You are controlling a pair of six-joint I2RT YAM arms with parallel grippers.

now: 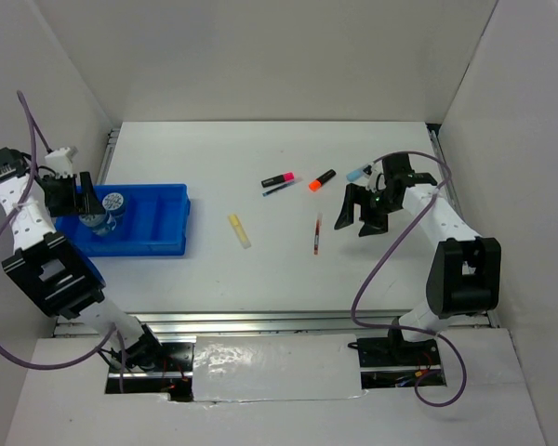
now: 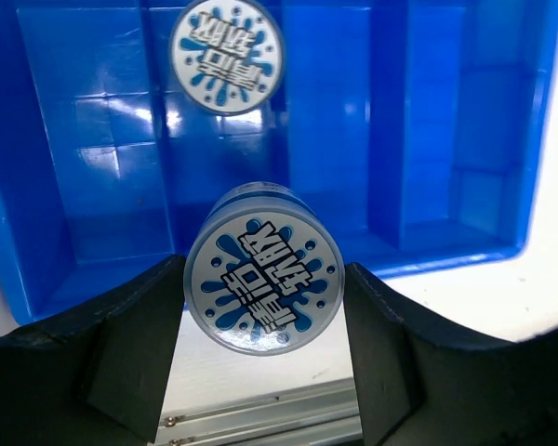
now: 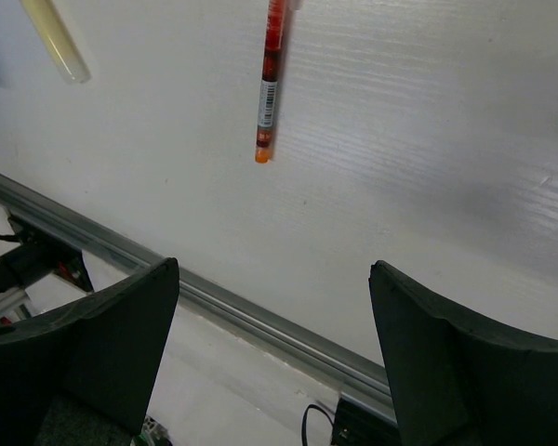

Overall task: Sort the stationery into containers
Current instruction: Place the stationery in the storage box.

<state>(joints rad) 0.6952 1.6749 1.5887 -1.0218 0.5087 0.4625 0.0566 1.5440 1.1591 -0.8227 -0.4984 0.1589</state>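
Note:
The blue tray (image 1: 153,223) sits at the left; its compartments fill the left wrist view (image 2: 446,139). One blue-white roll (image 1: 114,199) lies in it (image 2: 226,53). My left gripper (image 1: 91,214) is shut on the second roll (image 2: 263,282), held over the tray's near wall. On the table lie the pink marker (image 1: 279,177), dark pen (image 1: 281,190), orange-black marker (image 1: 322,179), light blue marker (image 1: 358,172), pale yellow marker (image 1: 239,230) and red pen (image 1: 316,232). My right gripper (image 1: 361,212) is open and empty, right of the red pen (image 3: 270,79).
White walls enclose the table on the left, back and right. A metal rail (image 3: 260,321) runs along the table's near edge. The right arm's cable (image 1: 381,269) loops over the table's right side.

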